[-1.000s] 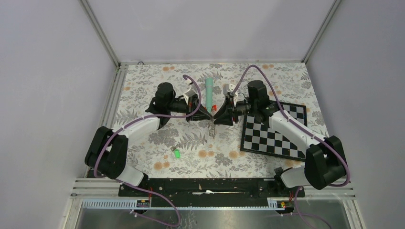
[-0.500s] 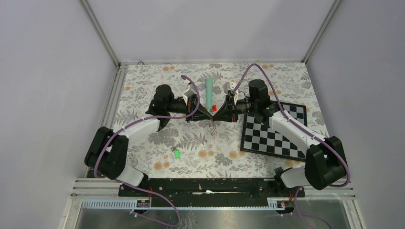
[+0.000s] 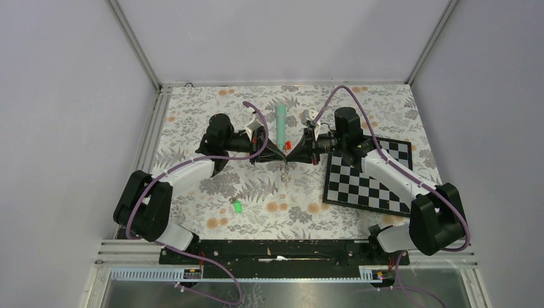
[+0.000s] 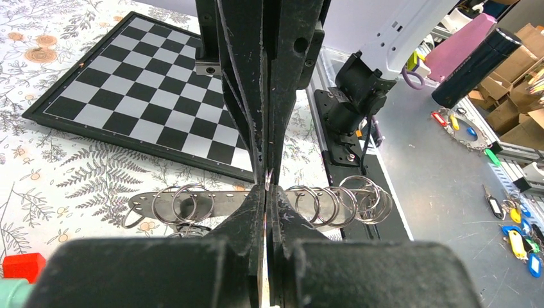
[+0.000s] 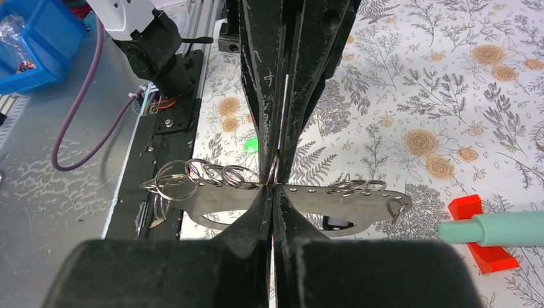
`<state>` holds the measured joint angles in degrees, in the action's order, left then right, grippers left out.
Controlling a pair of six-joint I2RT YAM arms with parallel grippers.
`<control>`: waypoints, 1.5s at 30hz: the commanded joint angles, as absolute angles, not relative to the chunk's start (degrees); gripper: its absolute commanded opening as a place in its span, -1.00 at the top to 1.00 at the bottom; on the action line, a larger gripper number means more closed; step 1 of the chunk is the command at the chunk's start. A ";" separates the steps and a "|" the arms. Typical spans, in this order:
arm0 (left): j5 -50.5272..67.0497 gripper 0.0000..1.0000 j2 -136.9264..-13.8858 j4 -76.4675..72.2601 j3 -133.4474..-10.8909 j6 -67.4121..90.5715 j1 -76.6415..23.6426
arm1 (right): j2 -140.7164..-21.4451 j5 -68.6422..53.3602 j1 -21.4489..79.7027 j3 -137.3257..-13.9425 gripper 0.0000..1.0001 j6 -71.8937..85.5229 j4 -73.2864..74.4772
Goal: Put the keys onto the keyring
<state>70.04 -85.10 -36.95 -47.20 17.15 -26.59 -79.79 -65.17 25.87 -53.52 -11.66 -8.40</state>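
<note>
Left hand [image 4: 266,192] and right hand [image 5: 274,190] meet tip to tip above mid-bench [image 3: 192,122]. Both are fully closed, pinching the keyring [image 4: 212,203] at the same spot near its middle. The keyring is a flat grey loop strung with split rings and hangs out to either side of the fingertips. Green-headed key [image 3: 237,206] lies flat on the bench, well apart from the left hand, toward the arm bases. A small grey piece just beside it may be the darker key [image 3: 237,196], too small to confirm. Teal stick [image 3: 281,125] lies just beyond both hands. Checkerboard [image 3: 369,183] sits beside the right hand.
</note>
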 commanded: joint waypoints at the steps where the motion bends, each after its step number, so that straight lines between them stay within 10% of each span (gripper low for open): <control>1: 68.93 1.00 -83.52 -37.65 -46.67 14.23 -27.07 | -78.61 -65.59 25.93 -53.55 1.00 -10.83 -12.22; 7: 67.14 0.98 -83.26 -27.73 -48.54 5.35 -27.15 | -78.40 -61.96 25.92 -56.22 1.00 -17.01 -3.70; 23: 67.04 -0.11 -87.91 16.31 -65.58 -38.25 -29.33 | -78.17 -53.98 27.02 -59.92 1.00 -27.71 16.01; 45: 63.82 0.16 -89.82 19.51 -68.24 -46.08 -33.13 | -78.31 -55.17 27.42 -58.06 1.00 -27.75 16.79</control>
<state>63.53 -90.76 20.12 -65.67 -44.16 -32.95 -79.79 -53.54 26.89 -58.11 -26.81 17.37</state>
